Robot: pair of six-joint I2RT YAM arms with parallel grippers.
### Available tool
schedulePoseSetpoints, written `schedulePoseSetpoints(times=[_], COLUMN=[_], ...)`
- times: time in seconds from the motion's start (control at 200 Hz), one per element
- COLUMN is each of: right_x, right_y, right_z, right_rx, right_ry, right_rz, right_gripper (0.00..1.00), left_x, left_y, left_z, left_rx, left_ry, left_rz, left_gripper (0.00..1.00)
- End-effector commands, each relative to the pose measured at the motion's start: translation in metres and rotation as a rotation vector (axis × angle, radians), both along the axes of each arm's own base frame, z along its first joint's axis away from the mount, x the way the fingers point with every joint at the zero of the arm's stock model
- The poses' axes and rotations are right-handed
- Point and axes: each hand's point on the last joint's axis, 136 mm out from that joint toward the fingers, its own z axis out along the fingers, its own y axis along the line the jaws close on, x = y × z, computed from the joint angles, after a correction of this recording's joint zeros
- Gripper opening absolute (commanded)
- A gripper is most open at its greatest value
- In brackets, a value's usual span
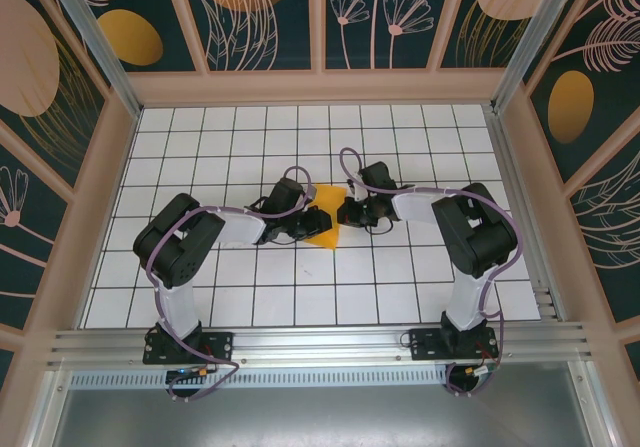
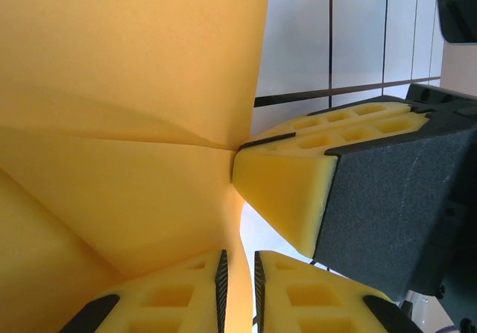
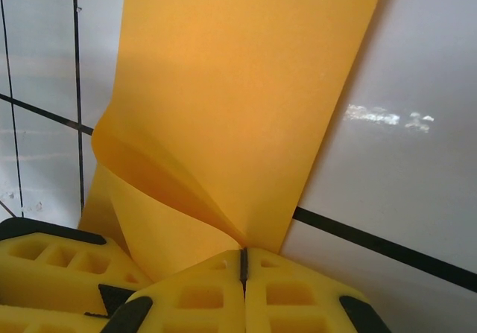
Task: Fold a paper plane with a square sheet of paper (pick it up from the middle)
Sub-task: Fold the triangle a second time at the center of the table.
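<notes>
The square sheet of paper (image 1: 327, 229) is orange-yellow, bent and lifted off the grid table between both grippers at mid-table. My left gripper (image 1: 308, 223) straddles its edge from the left. In the left wrist view a fold of the paper (image 2: 134, 87) runs down between the left gripper's (image 2: 238, 288) ribbed pads, which are partly open around it. My right gripper (image 1: 347, 211) meets it from the right. Its jaws (image 3: 243, 262) are pressed together on a pinched point of the curled paper (image 3: 238, 87). The right fingertip (image 2: 287, 191) sits just beside the left jaws. A paper plane is out of view.
The white grid-tiled table (image 1: 400, 147) is bounded by wooden-framed patterned walls (image 1: 320, 82) at the back and sides. An aluminium rail (image 1: 320, 342) carries both arm bases along the near edge. Open tiles lie all around the grippers.
</notes>
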Motion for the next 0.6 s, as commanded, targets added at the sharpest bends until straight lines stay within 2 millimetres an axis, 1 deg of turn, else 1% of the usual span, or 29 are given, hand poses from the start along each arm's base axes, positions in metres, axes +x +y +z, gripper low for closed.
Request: schedulePoseSetpoints(times=[0.0,0.185,0.59], right_x=[0.001,0.002,0.002], right_y=[-0.001,-0.002,-0.002], right_z=[-0.007,-0.007,-0.008], right_rx=[-0.038,-0.044,-0.048], right_ry=[0.005,0.003,0.003], right_rz=[0.009,0.001,-0.001], right_gripper=[0.05,0.06,0.07], left_x=[0.004,0.003,0.002], left_y=[0.003,0.007,0.008], left_z=[-0.008,-0.014,-0.019], left_rx=[0.036,0.063,0.069], left_ry=[0.001,0.013,0.025], left_rz=[0.002,0.012,0.012], left_gripper=[0.2,0.2,0.19])
